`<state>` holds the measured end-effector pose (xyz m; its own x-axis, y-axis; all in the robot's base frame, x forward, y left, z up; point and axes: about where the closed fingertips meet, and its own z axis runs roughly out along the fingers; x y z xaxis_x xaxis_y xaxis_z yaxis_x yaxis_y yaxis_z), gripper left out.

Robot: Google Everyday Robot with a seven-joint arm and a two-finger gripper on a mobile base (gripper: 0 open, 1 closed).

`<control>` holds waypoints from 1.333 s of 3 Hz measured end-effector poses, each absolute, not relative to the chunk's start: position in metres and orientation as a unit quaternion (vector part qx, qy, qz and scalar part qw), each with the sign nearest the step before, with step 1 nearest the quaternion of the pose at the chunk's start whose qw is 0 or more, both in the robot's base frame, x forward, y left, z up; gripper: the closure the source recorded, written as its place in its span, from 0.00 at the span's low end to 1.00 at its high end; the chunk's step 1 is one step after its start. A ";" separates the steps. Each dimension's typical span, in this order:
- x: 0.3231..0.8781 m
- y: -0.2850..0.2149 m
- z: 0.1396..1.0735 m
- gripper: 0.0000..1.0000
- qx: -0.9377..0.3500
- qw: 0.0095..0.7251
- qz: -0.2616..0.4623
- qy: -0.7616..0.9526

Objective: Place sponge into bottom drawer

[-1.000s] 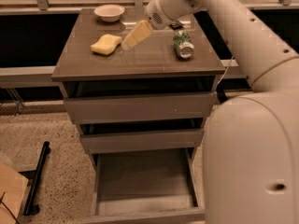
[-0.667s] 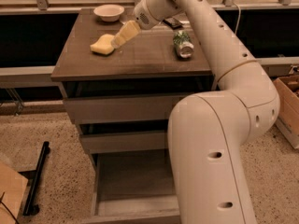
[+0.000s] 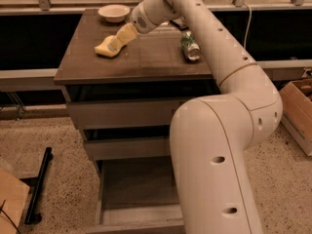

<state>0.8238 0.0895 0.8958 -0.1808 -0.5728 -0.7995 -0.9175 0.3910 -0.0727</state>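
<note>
Now, unlike a second ago, the pincer [image 3: 117, 44] sits at the sponge [image 3: 103, 49] on the bench [image 3: 156, 60]. Whether it grips cannot be told.

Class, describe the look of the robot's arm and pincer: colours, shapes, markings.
The arm is glossy white, built of thick rounded tubes with bulging joints and small dark round holes. The pincer, over the cabinet top at the sponge, is pale yellowish-tan.

1 sponge [image 3: 104, 49], 1 bowl [image 3: 114, 12], 1 can [image 3: 190, 46], 3 drawers [image 3: 139, 184], 1 gripper [image 3: 118, 41] at the sponge.

Test lab (speckled floor [image 3: 48, 130]), claw [image 3: 118, 41] at sponge [image 3: 105, 48]
</note>
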 end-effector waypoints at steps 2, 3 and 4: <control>0.842 0.143 0.848 0.00 -0.485 0.381 0.259 0.743; 0.859 0.153 0.837 0.00 -0.465 0.390 0.262 0.750; 0.873 0.154 0.832 0.18 -0.441 0.401 0.257 0.761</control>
